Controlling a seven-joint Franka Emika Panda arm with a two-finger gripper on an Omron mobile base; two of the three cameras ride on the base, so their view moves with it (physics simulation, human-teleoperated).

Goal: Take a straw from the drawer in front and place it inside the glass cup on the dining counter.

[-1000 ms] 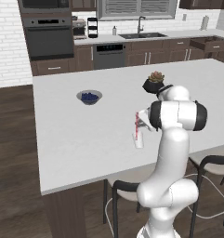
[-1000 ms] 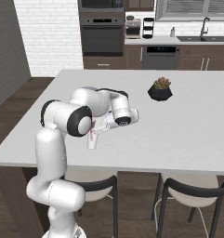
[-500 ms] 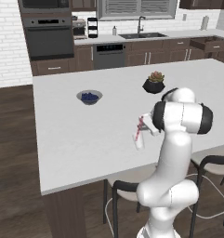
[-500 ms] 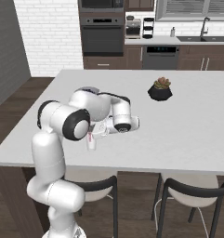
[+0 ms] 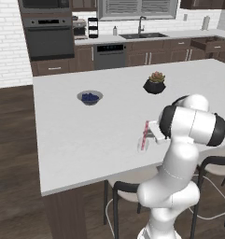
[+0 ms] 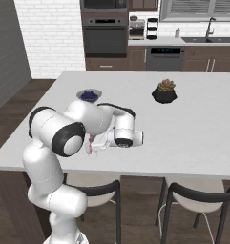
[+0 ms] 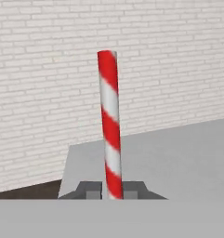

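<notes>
My gripper is shut on the red-and-white striped straw, which stands almost upright over the near edge of the dining counter. The straw's lower end sits within the faint outline of the clear glass cup. From the right, the straw and glass cup show just under my forearm. In the hand view the straw rises from between my gripper's two dark fingertips. A dark drawer stands pulled out of the far wall cabinets.
A grey bowl of blue berries and a dark plant pot sit further back on the counter. Stools stand under its near edge. The wall counter with the sink and the oven lie behind.
The hand has sunk a little and drawn closer to my arm, carrying the straw. The straw now stands more upright and lower over the cup.
</notes>
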